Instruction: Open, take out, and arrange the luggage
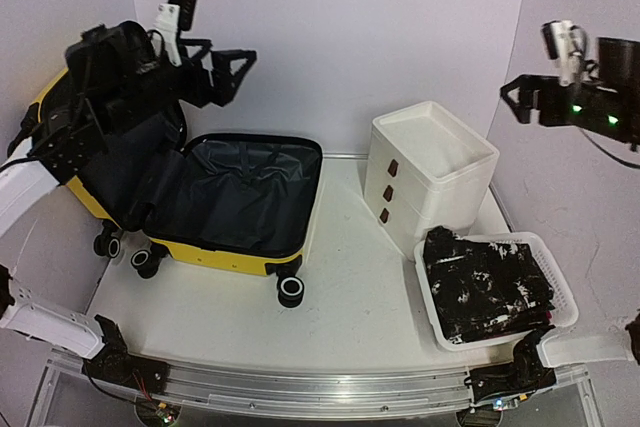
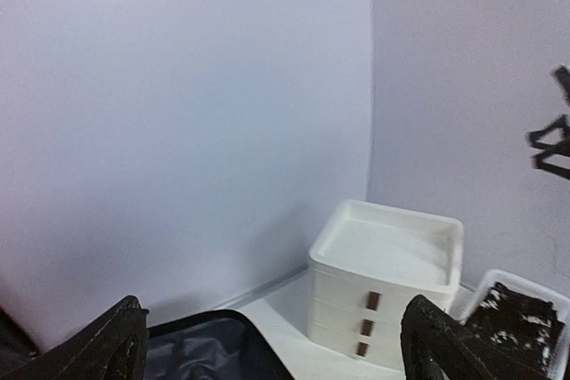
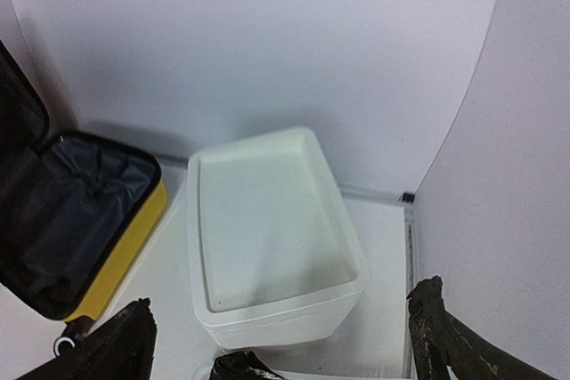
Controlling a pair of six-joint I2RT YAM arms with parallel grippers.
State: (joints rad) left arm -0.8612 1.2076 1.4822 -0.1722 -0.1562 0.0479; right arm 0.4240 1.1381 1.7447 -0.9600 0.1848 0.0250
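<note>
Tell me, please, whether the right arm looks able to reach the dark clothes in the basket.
Probably yes: the right gripper hangs open high on the right, the basket sits near that arm's base with its top uncovered, and nothing lies over the dark clothes.

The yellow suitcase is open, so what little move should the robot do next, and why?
Probably draw both arms back to rest. The suitcase lies open, its visible half empty, the dark clothes sit in the basket, and the left gripper and right gripper hang open, high, holding nothing.

No legible text or markings
</note>
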